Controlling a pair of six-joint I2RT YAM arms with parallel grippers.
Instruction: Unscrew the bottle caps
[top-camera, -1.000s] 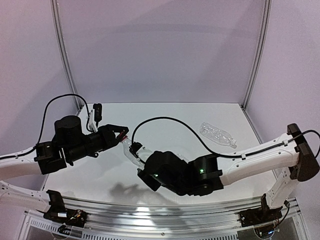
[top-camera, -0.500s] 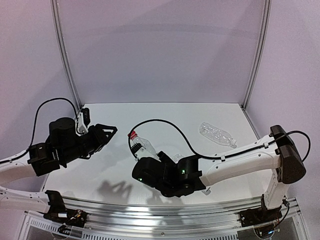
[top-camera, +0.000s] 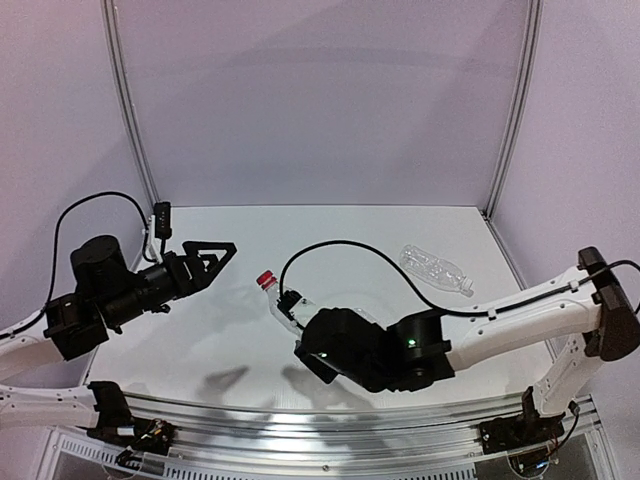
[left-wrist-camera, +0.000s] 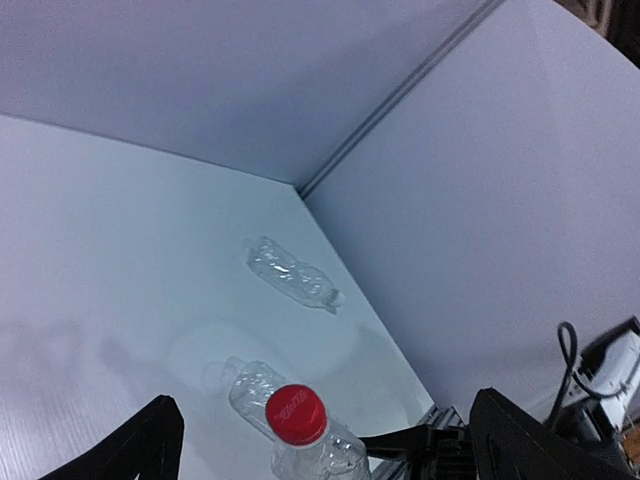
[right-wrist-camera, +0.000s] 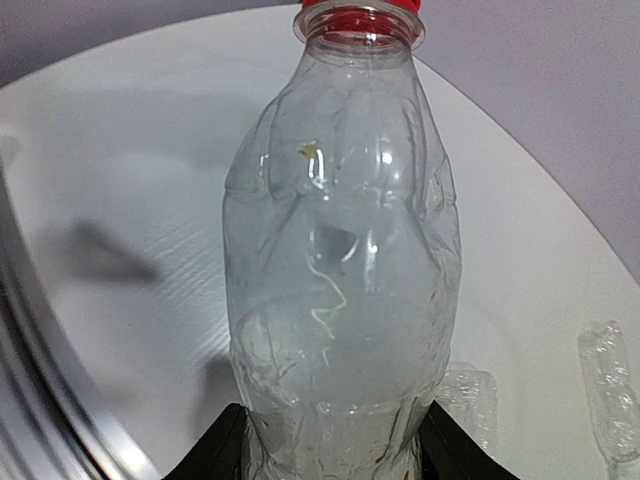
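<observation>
Top external: left gripper (top-camera: 220, 260), jaws apart, clear of red cap (top-camera: 265, 279); right gripper (right-wrist-camera: 335, 440), jaws clamped on capped bottle (right-wrist-camera: 340, 280); second bottle (top-camera: 435, 269) lying on bench (top-camera: 350, 225).

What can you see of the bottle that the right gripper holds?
The bottle is clear, thin, dented plastic. It looks empty and has a red cap on its neck. It is held tilted above the table. The right gripper clamps its lower body, and nothing else touches it.
</observation>
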